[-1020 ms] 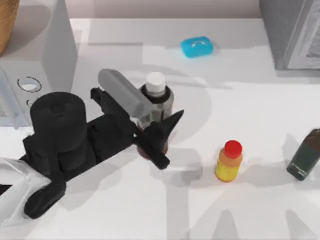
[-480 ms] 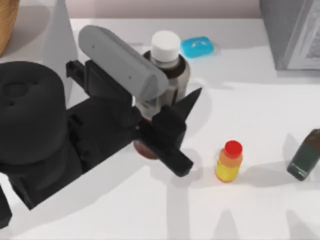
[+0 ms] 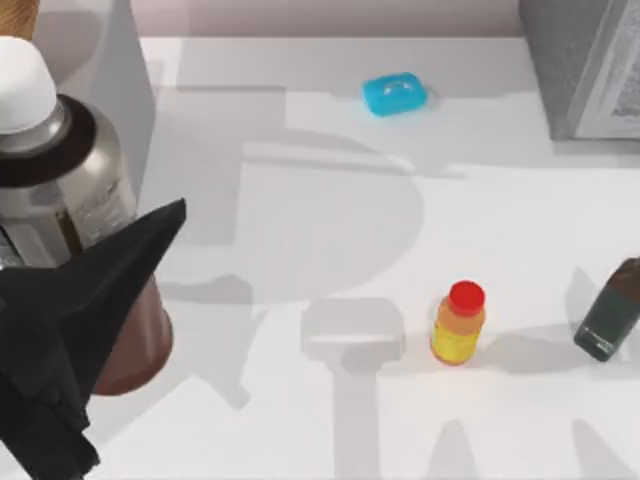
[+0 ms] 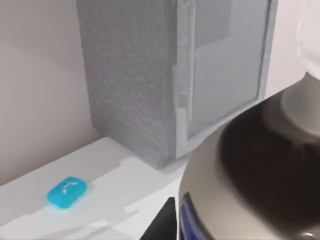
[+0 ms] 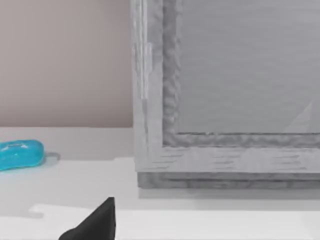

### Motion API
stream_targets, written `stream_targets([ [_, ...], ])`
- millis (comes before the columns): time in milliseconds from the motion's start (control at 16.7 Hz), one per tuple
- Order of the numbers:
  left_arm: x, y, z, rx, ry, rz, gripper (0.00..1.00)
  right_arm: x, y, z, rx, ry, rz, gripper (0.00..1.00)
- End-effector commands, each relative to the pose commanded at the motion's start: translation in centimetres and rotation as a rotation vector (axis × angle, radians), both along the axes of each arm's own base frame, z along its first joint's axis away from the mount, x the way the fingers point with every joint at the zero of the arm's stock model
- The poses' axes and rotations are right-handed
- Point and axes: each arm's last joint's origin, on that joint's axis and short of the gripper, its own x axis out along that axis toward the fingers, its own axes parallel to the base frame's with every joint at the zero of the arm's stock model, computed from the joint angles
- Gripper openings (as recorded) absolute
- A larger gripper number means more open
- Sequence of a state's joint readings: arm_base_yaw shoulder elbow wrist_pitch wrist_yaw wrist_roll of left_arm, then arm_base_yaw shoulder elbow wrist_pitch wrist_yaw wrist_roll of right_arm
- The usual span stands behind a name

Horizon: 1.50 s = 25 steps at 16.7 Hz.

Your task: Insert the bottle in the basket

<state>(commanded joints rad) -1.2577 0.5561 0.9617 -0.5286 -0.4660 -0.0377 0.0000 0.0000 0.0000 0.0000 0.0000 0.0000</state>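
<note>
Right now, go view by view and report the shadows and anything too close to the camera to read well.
Top view: the bottle, held in the left gripper, looms large at the left edge; soft grey shadows cross the table, and the small yellow bottle casts one. Left wrist view: the bottle crowds the lens, its outline soft. Right wrist view: the blue soap casts a faint shadow.

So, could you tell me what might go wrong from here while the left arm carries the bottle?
The bottle hangs high in the left gripper, held low on its body; it could tip or slip. The basket lies beyond a grey box at the table's left, which the bottle might clip on the way.
</note>
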Motion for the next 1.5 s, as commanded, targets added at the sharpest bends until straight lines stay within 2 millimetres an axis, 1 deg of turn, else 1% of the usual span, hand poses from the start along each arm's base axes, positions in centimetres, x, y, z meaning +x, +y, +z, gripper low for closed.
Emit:
stream_targets([
  [120,-1.3,3.2,0.4,-0.004,0.013,-0.010,0.00,0.0,0.0,0.0,0.000,0.000,0.000,1.00],
  [300,-2.6,9.6,-0.2,0.014,0.024,-0.025,0.00,0.0,0.0,0.0,0.000,0.000,0.000,1.00],
  [420,-2.6,14.3,-1.7,0.014,0.022,-0.033,0.00,0.0,0.0,0.0,0.000,0.000,0.000,1.00],
  [540,-2.2,18.3,-3.9,0.004,0.015,-0.037,0.00,0.0,0.0,0.0,0.000,0.000,0.000,1.00],
  [600,-1.9,20.0,-5.2,-0.001,0.011,-0.037,0.00,0.0,0.0,0.0,0.000,0.000,0.000,1.00],
  [720,-1.5,22.4,-7.5,-0.007,0.005,-0.030,0.00,0.0,0.0,0.0,0.000,0.000,0.000,1.00],
  [780,-1.3,23.2,-8.5,-0.009,0.002,-0.026,0.00,0.0,0.0,0.0,0.000,0.000,0.000,1.00],
  [900,-1.1,24.3,-9.9,-0.013,0.000,-0.020,0.00,0.0,0.0,0.0,0.000,0.000,0.000,1.00],
  [1020,-1.0,24.6,-10.3,-0.014,-0.001,-0.017,0.00,0.0,0.0,0.0,0.000,0.000,0.000,1.00],
  [1260,-1.0,24.6,-10.3,-0.014,-0.001,-0.017,0.00,0.0,0.0,0.0,0.000,0.000,0.000,1.00],
  [1320,-1.2,23.8,-9.6,0.028,-0.004,-0.012,0.00,0.0,0.0,0.0,0.000,0.000,0.000,1.00],
  [1440,-1.3,23.8,-9.3,0.028,-0.004,-0.006,0.00,0.0,0.0,0.0,0.000,0.000,0.000,1.00],
  [1500,-1.6,23.6,-8.7,0.027,-0.004,0.007,0.00,0.0,0.0,0.0,0.000,0.000,0.000,1.00],
])
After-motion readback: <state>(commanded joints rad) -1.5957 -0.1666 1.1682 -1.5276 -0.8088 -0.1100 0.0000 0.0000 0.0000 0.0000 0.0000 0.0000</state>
